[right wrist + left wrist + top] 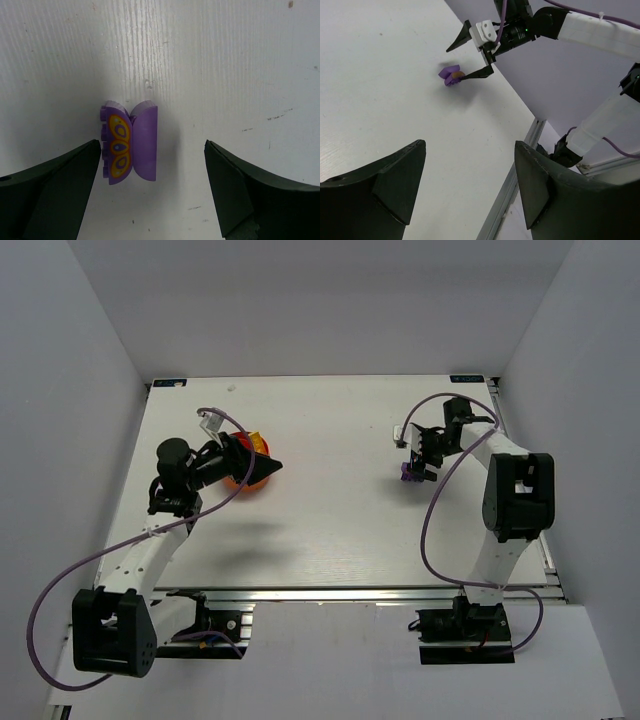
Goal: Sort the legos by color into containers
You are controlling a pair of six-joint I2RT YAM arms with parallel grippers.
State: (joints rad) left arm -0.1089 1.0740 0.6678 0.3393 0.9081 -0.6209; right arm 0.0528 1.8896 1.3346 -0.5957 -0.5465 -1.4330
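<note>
On the left, the left gripper [470, 150] hangs over the orange bowl [236, 481], which stands on the left half of the white table [330, 530]; its fingers are spread apart with nothing between them. On the far right, the right gripper [152, 143] points down at a purple brick [142, 145] with a yellow butterfly pattern; the brick lies on the table between the wide-open fingers, clear of both and nearer the left one in the wrist view.
</note>
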